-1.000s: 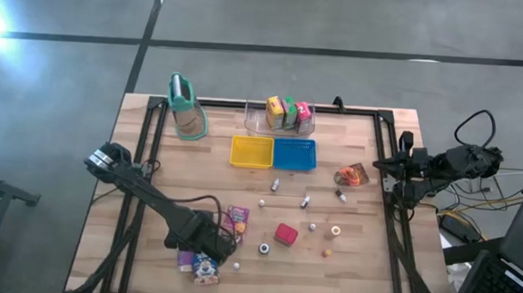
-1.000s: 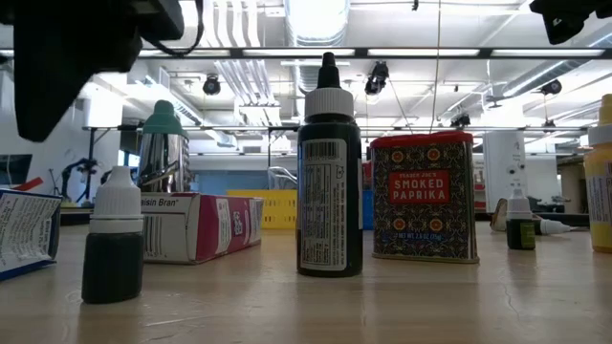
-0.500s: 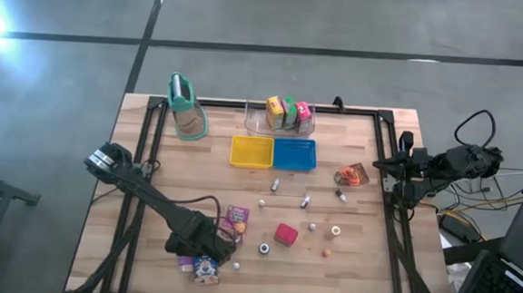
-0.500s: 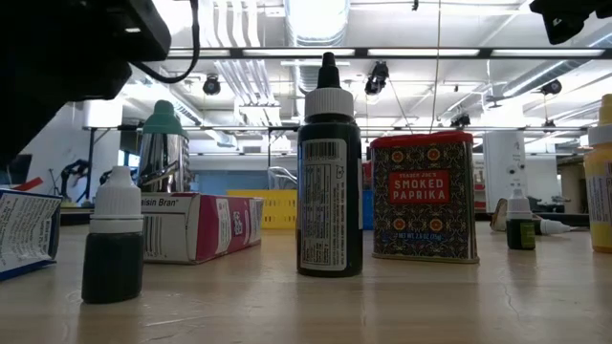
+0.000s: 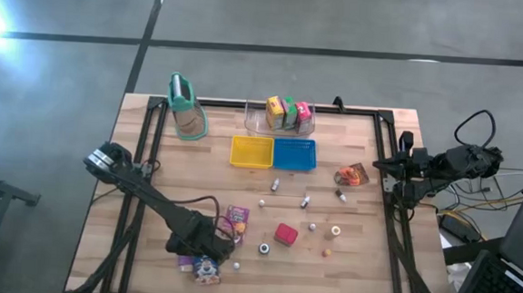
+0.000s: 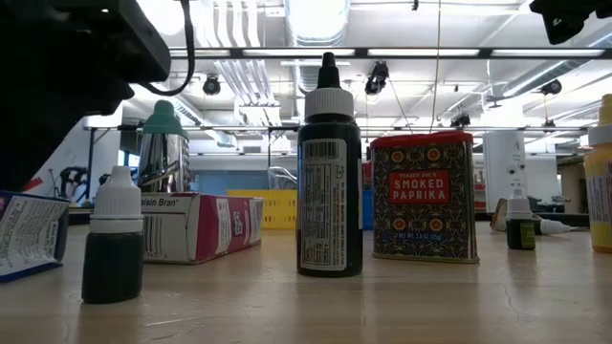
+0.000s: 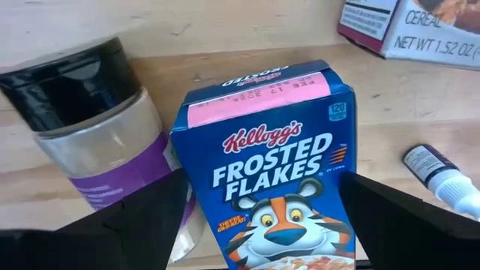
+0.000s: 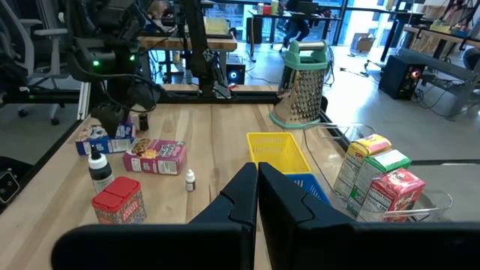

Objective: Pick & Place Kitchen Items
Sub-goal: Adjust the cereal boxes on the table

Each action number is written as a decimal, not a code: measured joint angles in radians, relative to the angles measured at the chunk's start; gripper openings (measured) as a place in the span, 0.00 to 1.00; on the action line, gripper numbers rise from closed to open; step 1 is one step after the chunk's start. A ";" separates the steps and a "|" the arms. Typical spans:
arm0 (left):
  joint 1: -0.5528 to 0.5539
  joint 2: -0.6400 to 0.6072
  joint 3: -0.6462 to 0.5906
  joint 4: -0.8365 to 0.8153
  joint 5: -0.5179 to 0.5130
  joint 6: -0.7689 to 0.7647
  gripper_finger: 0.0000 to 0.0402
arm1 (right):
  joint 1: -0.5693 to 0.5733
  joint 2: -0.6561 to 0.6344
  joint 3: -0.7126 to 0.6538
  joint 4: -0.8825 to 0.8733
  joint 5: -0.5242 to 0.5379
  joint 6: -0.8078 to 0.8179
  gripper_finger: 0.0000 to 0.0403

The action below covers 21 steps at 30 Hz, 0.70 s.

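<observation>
Hovering low over the near left corner of the table (image 5: pixel 345 270), the left gripper (image 5: pixel 202 254) is standing with its fingers spread wide on either side of the blue Frosted Flakes box (image 7: pixel 266 169), not closing on it. A second ago that gripper was sitting slightly farther back and its fingers were narrower; since then it has been sliding forward over the box and widening, while the box has shifted slightly and everything else on the table is lying where it was.

Beside the box one jar (image 7: pixel 94 131) with a black lid and purple label is lying on its side. Just beyond, one pink Raisin Bran box (image 6: pixel 196 226) is lying flat, one tall dark dropper bottle (image 6: pixel 329 172) is standing upright, and one red paprika tin (image 6: pixel 424 198) is standing next to it. About seven small bottles and pieces are scattered across the middle, with one orange pouch (image 5: pixel 352 176) towards the right.

Farther back, one yellow tray (image 5: pixel 251 151) and one blue tray (image 5: pixel 295 153) are sitting side by side. Behind them one clear bin (image 5: pixel 256 121) is holding three cartons (image 5: pixel 287 113): yellow, green and pink. One grater (image 5: pixel 184 105) is standing at the far left.

The right gripper (image 8: pixel 257 196) is waiting over the table's right side, fingers pressed together, holding nothing.
</observation>
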 joint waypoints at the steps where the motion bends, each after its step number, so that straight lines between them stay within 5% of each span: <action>1: 0.000 -0.001 -0.007 0.010 -0.001 0.002 0.87 | 0.000 0.000 0.000 0.000 0.000 0.000 0.02; 16: -0.005 -0.010 -0.015 0.034 -0.063 0.187 0.87 | 0.000 0.000 0.000 0.000 0.000 0.000 0.02; 21: -0.013 -0.055 -0.014 0.055 -0.186 0.177 0.86 | 0.000 0.000 0.000 0.000 0.000 0.000 0.02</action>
